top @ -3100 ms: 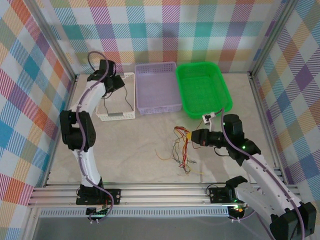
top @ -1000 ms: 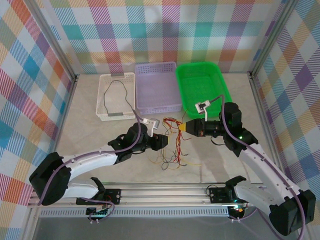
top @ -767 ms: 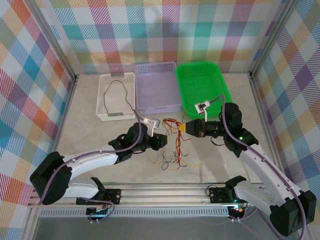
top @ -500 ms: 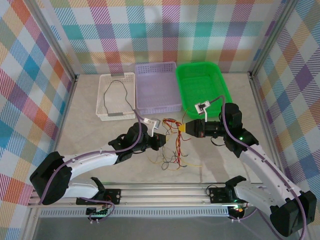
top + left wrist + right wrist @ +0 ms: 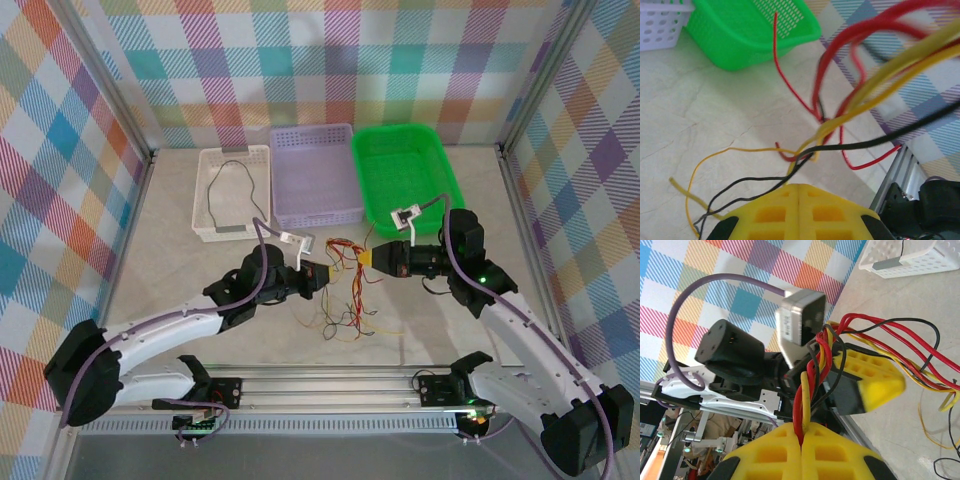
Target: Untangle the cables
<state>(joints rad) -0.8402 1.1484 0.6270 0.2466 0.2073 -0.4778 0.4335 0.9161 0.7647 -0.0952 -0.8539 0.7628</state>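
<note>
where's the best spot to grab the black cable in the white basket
Probably the middle of the black cable, where it arches across the floor of the white basket. Come straight down from above, straddling the strand: the basket walls block side approaches.

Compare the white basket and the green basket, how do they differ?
The white basket is smaller and squarely set; the green basket is bigger and slightly skewed. The white one holds a black cable; the green one shows no cable inside. Both are perforated plastic bins flanking the purple basket at the table's far side.
</note>
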